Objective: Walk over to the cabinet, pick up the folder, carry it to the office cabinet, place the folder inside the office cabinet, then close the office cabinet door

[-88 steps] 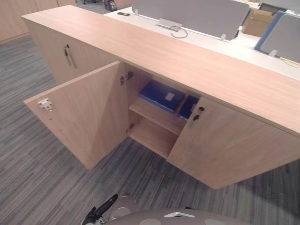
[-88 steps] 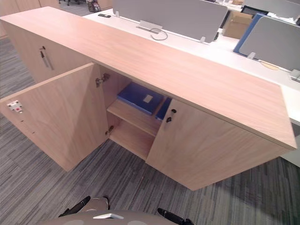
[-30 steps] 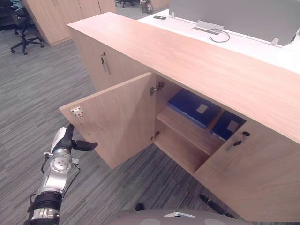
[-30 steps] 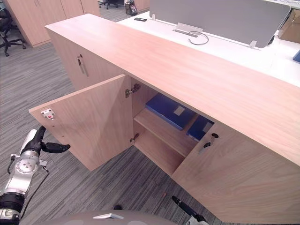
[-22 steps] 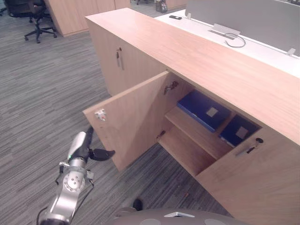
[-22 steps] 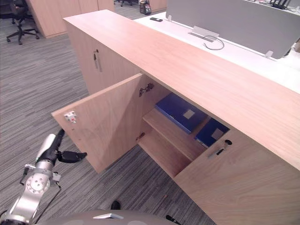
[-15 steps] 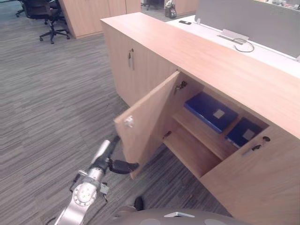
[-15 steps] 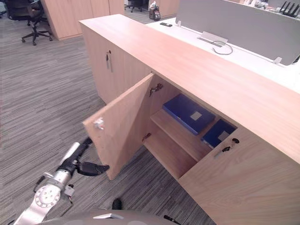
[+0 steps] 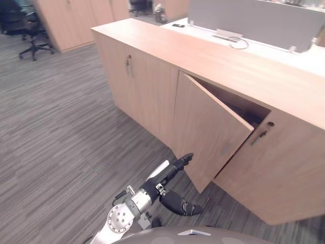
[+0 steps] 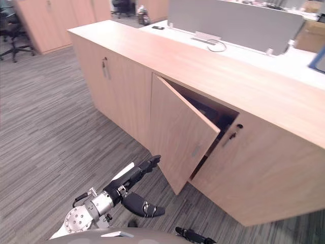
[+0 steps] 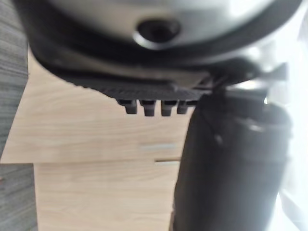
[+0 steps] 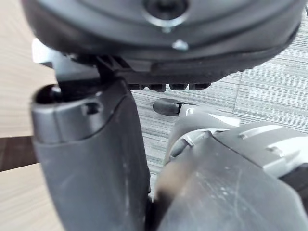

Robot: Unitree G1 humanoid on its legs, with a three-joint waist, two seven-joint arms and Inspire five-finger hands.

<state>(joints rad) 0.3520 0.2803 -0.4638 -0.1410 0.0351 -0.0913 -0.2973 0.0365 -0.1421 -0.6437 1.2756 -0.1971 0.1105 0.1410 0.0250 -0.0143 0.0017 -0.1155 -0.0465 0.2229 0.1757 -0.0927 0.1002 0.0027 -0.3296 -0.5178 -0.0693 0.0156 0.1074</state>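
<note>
Left robot hand is out low over the carpet floor. Its fingers are straight and close together, the thumb is splayed underneath, and it holds nothing. The fingertips reach the lower outer face of the office cabinet door, on the hinge side. It looks like contact, but the head views don't settle touching versus just short. The left wrist view has pale wood panel right past the fingers, so the hand is very close either way.

The door stands ajar, most of the way shut. Its free edge is ahead of the hand and off to the hand's right, higher than the fingertips, with a dark gap behind it. The folder is hidden behind the panel, beyond the hand, and I judge it already inside.

Handling: the door is 1 stiff flat laminate panel on hinges, light to swing and not fragile. The face is smooth, so flat fingers may slide across it. No grasp is needed, just an open-palm push. The better spot is further toward the free edge, to the right of where the hand is now, because near the hinge there is less leverage. Keep fingertips out of the closing gap beside the neighbouring door, which has a key sticking out.

Right robot hand is idle, low by the body.
</note>
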